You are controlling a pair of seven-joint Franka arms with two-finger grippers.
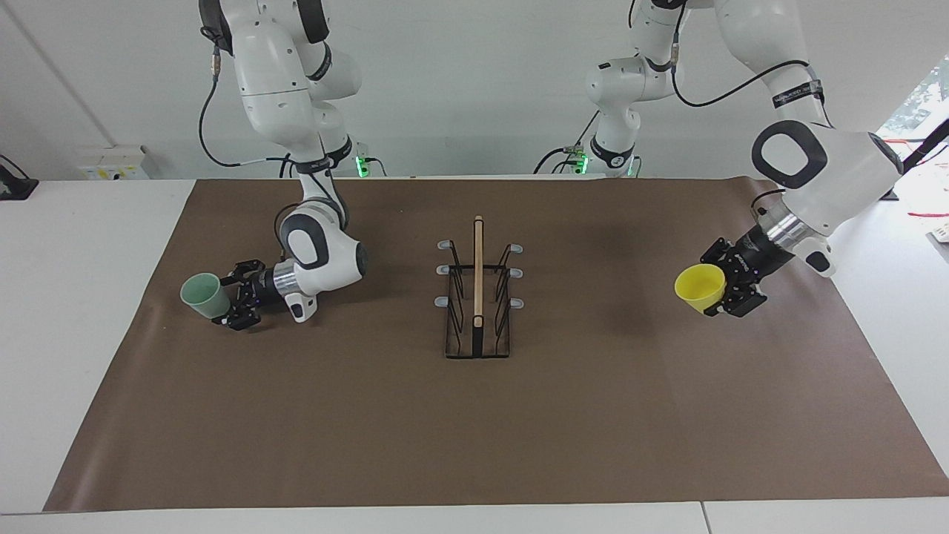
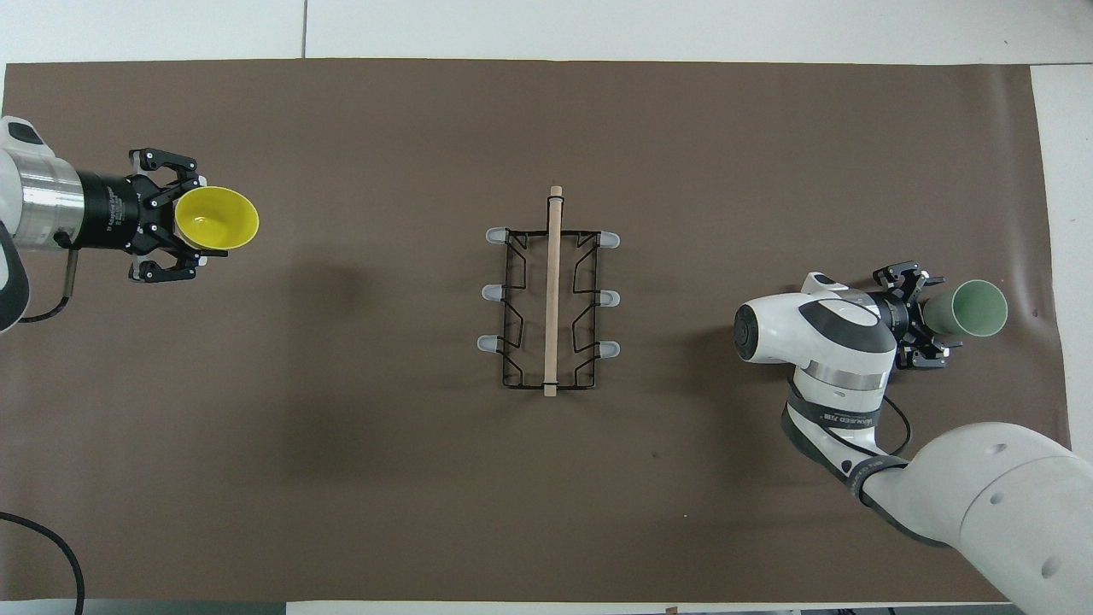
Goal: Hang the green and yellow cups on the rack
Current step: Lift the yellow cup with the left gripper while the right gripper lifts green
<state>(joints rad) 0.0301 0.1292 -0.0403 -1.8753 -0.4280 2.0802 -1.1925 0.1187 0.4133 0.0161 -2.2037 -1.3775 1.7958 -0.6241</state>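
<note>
The yellow cup (image 1: 700, 288) (image 2: 216, 219) hangs tilted in the air over the left arm's end of the mat, its mouth turned toward the rack, and my left gripper (image 1: 718, 295) (image 2: 184, 226) is shut on its base. The pale green cup (image 1: 202, 294) (image 2: 969, 309) stands on the mat at the right arm's end. My right gripper (image 1: 228, 300) (image 2: 926, 320) lies low and level, open, with a finger on each side of the cup's lower part. The black wire rack (image 1: 478, 274) (image 2: 552, 290) stands mid-mat with nothing on its grey-tipped pegs.
A brown mat (image 1: 593, 415) covers most of the white table (image 1: 89, 311). The rack is the only thing between the two arms. A black stand (image 1: 897, 178) sits off the mat at the left arm's end.
</note>
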